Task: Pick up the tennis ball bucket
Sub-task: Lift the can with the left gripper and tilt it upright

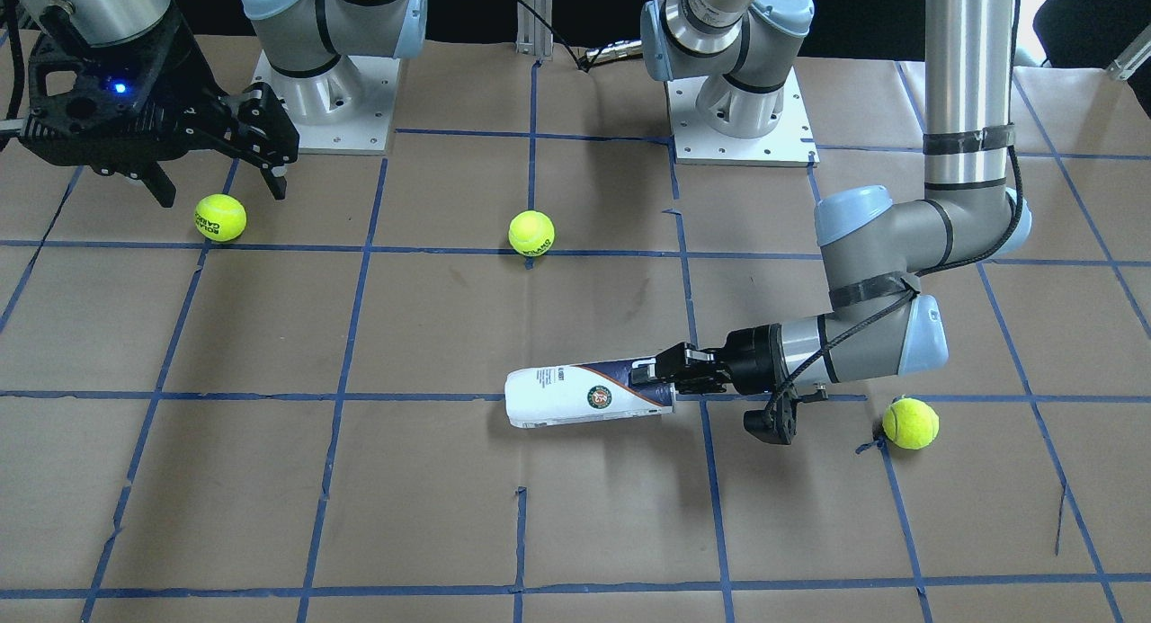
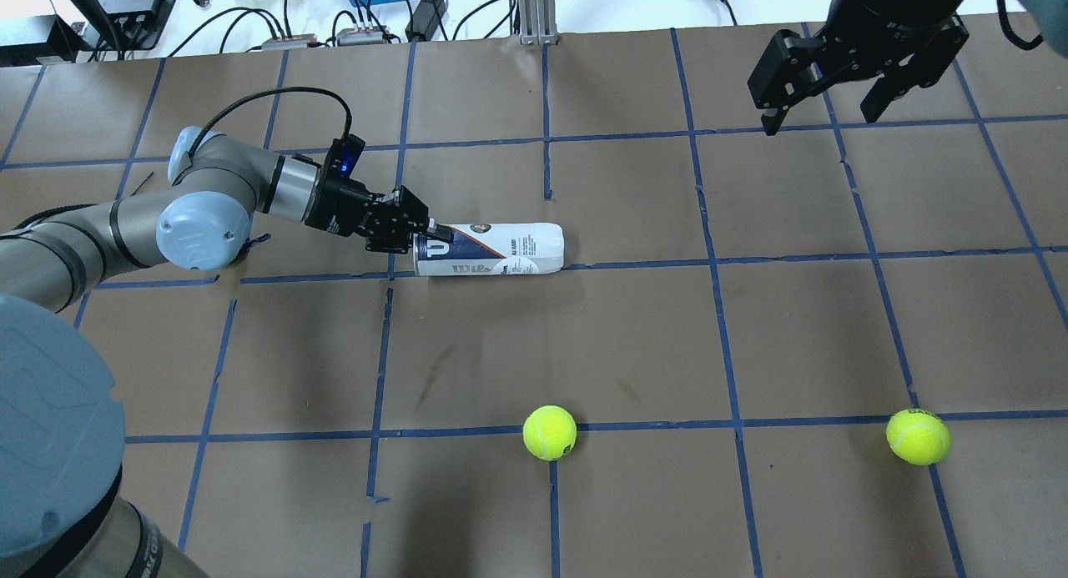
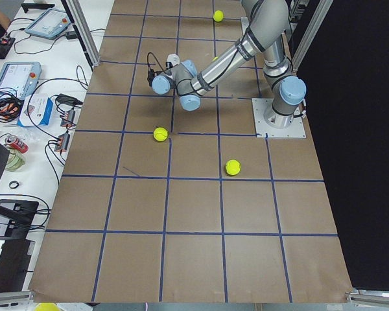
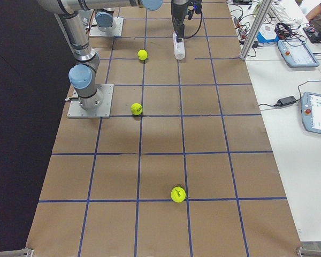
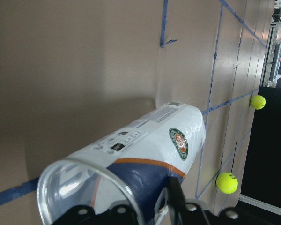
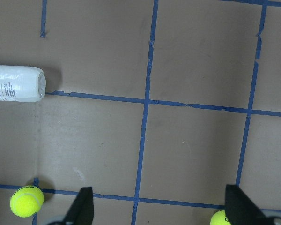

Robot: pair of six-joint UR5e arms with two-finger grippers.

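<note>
The tennis ball bucket is a slim clear can with a white label, a navy band and a round green-red emblem. It lies horizontally near the table's middle and also shows in the overhead view. My left gripper is closing on the rim of its open end; one finger shows against the can's wall. I cannot tell if the can rests on the table or hangs just above it. My right gripper is open and empty, high above the table, far from the can.
Three yellow-green tennis balls lie loose on the brown paper: one by the right gripper, one between the arm bases, one beside the left forearm. Two arm bases stand at the robot's side. Blue tape lines grid the table.
</note>
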